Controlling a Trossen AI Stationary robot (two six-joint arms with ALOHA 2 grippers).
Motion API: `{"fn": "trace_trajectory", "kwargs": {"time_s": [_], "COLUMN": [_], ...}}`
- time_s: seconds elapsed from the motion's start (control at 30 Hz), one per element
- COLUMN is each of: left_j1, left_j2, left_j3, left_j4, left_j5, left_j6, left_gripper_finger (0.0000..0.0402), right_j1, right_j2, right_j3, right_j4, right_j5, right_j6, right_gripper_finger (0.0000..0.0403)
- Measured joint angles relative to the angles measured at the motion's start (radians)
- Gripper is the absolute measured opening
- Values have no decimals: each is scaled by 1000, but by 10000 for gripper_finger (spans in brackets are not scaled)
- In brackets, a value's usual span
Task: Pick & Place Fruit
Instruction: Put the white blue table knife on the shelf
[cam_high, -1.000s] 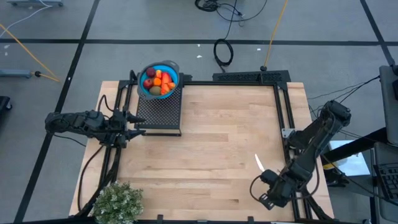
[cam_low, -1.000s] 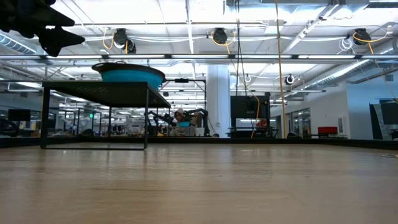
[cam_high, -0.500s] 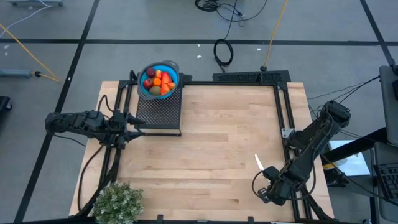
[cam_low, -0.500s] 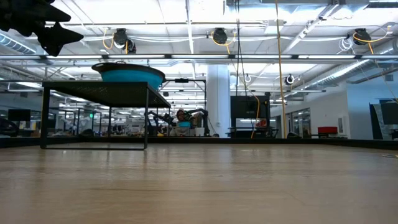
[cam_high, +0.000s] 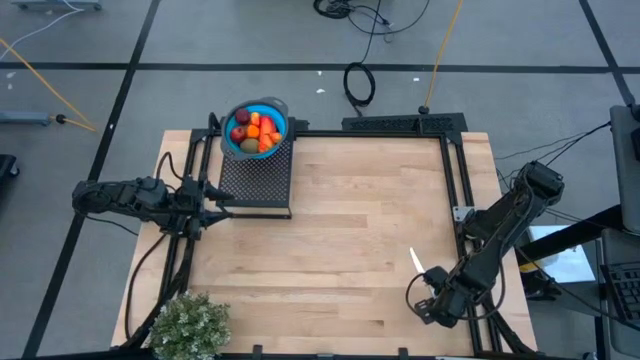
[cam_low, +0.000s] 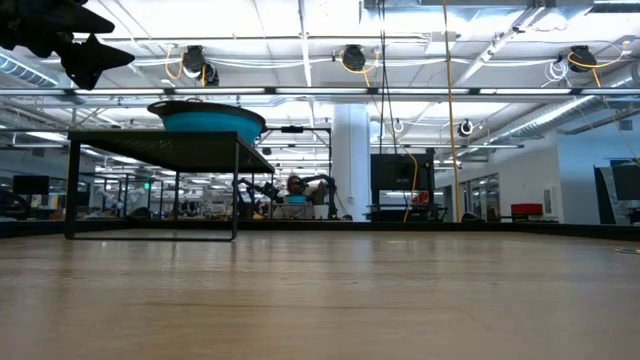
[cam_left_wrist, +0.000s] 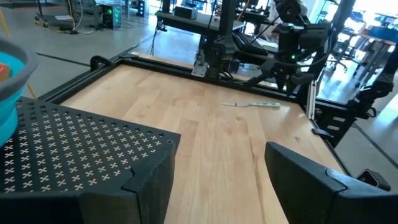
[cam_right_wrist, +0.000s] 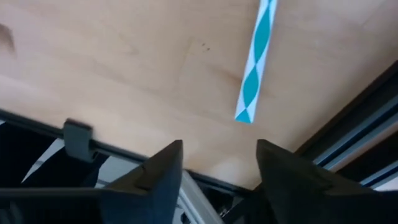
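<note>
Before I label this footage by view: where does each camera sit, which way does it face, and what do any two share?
High: overhead, straight down on the table; both arms, blue bowl of fruit.
Low: table height, level across into the room; left gripper at upper left.
Left wrist: past its own open fingers, over the perforated stand.
Right wrist: down at the striped utensil; fingers parted.
Shared: utensil, both wrist views.

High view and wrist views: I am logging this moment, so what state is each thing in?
Fruit: piled in the bowl.
Blue bowl: upright on the black stand.
Black stand: upright on the table.
Utensil: lying flat, untouched.
Left gripper: open, empty.
Right gripper: open, empty, near the utensil.
</note>
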Motion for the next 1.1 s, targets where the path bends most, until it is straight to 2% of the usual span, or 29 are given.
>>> {"fn": "trace_trajectory", "kwargs": {"time_s": [0.17, 0.33, 0.5, 0.77, 1.1], "left_j1": [0, 0, 0, 0, 0], "left_j2": [0, 0, 0, 0, 0], "left_j3": [0, 0, 0, 0, 0], "left_j4": [0, 0, -1, -2, -3], "left_j5": [0, 0, -1, -1, -2], "left_j6": [-3, -4, -23, -21, -21], "left_gripper_finger": [250, 250, 250, 250, 250], "right_j1": [0, 1, 1, 1, 0], "right_j2": [0, 0, 0, 0, -2], "right_j3": [-40, -81, -113, -159, -199], "right_j4": [5, 43, 155, 168, 216], "right_j5": [-11, -52, -50, -50, -55], "right_j6": [17, 45, 56, 71, 69], "right_gripper_finger": [229, 235, 235, 235, 196]}}
